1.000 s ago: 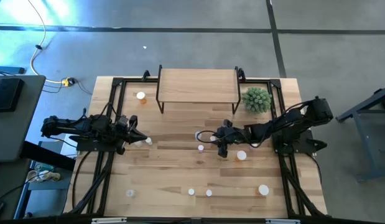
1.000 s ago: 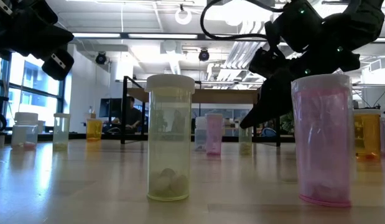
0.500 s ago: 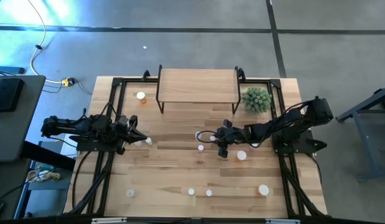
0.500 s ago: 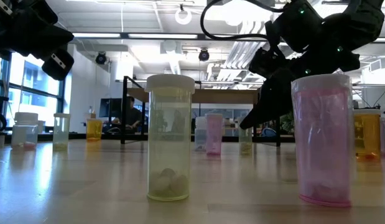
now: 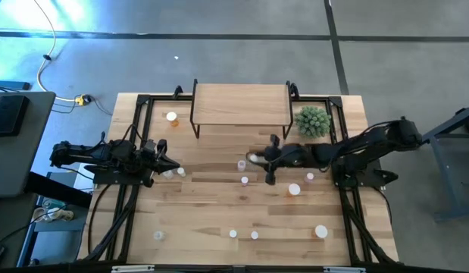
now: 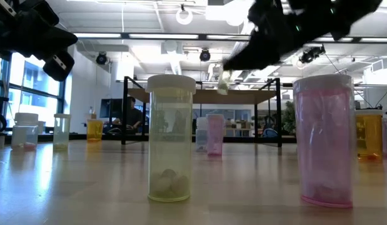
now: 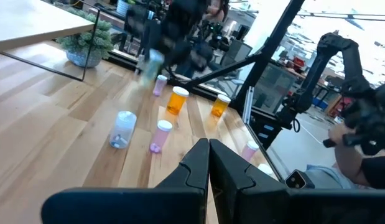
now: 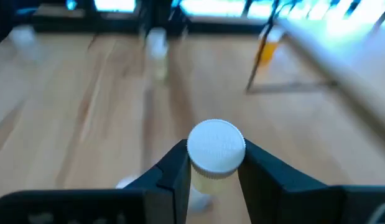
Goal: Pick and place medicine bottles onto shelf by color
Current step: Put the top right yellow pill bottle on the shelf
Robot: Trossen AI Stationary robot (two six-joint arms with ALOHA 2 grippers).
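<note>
My right gripper (image 5: 254,158) is shut on a pale yellow-green bottle with a white cap (image 8: 216,149), well above the table in front of the shelf (image 5: 240,105); it also shows in the low view (image 6: 223,82). The shelf is a light-wood board on black legs at the far middle. My left gripper (image 5: 168,167) is shut and empty at the table's left, next to a small bottle (image 5: 181,172). Other bottles stand on their bases: orange (image 5: 171,117), pink (image 5: 245,180), orange (image 5: 294,189), pink (image 5: 310,177). My right gripper pinches the bottle's upper body just below the white cap (image 8: 208,177) between its two fingers, one on each side. The fingers come from the table's right side, slanting down. The bottle is lifted clear of the table.
A green spiky plant (image 5: 313,121) stands by the shelf's right legs. More bottles stand near the front edge: (image 5: 159,236), (image 5: 232,233), (image 5: 254,235), (image 5: 321,231). In the low view a pale yellow-green bottle (image 6: 171,137) and a pink one (image 6: 324,140) stand close.
My right gripper has risen from the table with the pale yellow-green bottle and gone toward the far edge and a little left, toward the shelf. The bottle is now lifted clear. A pink bottle that the arm covered now shows.
</note>
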